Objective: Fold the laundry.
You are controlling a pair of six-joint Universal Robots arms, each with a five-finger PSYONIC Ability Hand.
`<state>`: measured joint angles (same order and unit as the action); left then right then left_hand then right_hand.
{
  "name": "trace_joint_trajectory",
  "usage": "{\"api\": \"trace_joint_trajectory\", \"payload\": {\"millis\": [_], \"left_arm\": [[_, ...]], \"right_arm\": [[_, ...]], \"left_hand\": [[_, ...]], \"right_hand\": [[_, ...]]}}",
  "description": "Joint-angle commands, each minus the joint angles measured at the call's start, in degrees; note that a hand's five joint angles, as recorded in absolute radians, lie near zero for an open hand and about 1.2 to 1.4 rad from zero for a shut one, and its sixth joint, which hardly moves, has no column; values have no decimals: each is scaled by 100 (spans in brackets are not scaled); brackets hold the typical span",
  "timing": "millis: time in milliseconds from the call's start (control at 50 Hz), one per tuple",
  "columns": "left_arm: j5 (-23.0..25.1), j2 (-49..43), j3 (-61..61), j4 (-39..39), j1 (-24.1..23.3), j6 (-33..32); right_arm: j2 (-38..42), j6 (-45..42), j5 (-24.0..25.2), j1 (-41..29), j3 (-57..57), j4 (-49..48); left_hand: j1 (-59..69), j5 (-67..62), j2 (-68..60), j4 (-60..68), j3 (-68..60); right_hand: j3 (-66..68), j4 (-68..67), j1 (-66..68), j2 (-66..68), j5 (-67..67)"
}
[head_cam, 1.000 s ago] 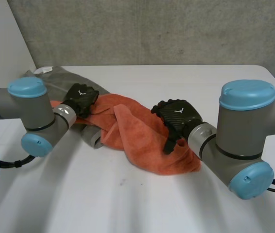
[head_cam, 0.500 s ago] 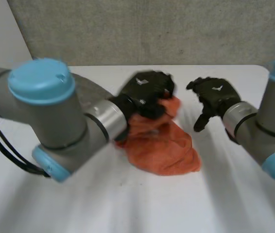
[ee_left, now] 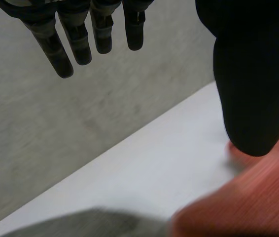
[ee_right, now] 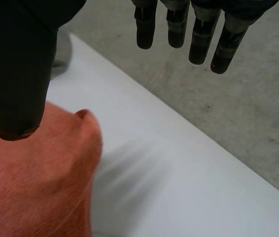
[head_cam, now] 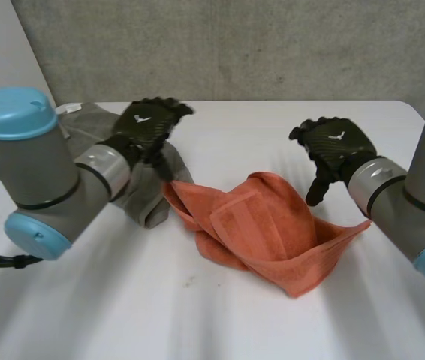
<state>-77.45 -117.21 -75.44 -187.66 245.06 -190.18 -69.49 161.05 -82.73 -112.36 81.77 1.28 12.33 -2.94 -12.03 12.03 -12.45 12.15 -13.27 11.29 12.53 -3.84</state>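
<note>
From the head view, a crumpled grey garment (head_cam: 146, 201) lies at the far left of the white table (head_cam: 122, 307), partly under the left arm, and its near end touches the left end of the orange towel (head_cam: 265, 229). A concrete wall (head_cam: 235, 45) stands behind the table's far edge. The left hand (head_cam: 149, 124) hangs over the grey garment with its fingers spread and nothing in them; whether it touches the cloth cannot be told. The right hand (head_cam: 334, 146) is raised just beyond the towel's far right side, fingers loose and empty, thumb pointing down. The towel sits in the middle of the table between the two hands, bunched and half folded, with a flat band lying across its top, one corner reaching toward the right arm and another toward the near edge. Bare table lies all along the near side and beyond the towel up to the far edge. In the left wrist view the fingers (ee_left: 80, 42) are straight and well apart from the thumb (ee_left: 253, 89), with nothing between; the orange towel (ee_left: 248, 207) is below the thumb, the grey garment (ee_left: 80, 224) beside it, and bare table between them and the wall. In the right wrist view the fingers (ee_right: 198, 37) and thumb (ee_right: 16, 64) are likewise spread and empty; a rounded fold of the towel (ee_right: 36, 182) lies under the thumb, with bare table under the fingertips up to the table's edge.
</note>
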Motion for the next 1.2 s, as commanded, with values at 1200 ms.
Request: {"api": "trace_joint_trajectory", "payload": {"millis": [1200], "left_arm": [[-2336,-795,1330,-780,2379,-3745]], "right_arm": [[463,-311,-24,-542,164,-67]], "left_hand": [[6767,-6706,-6797,6797,-6755]], "right_hand": [[-215,327,-129,-253,384]]}}
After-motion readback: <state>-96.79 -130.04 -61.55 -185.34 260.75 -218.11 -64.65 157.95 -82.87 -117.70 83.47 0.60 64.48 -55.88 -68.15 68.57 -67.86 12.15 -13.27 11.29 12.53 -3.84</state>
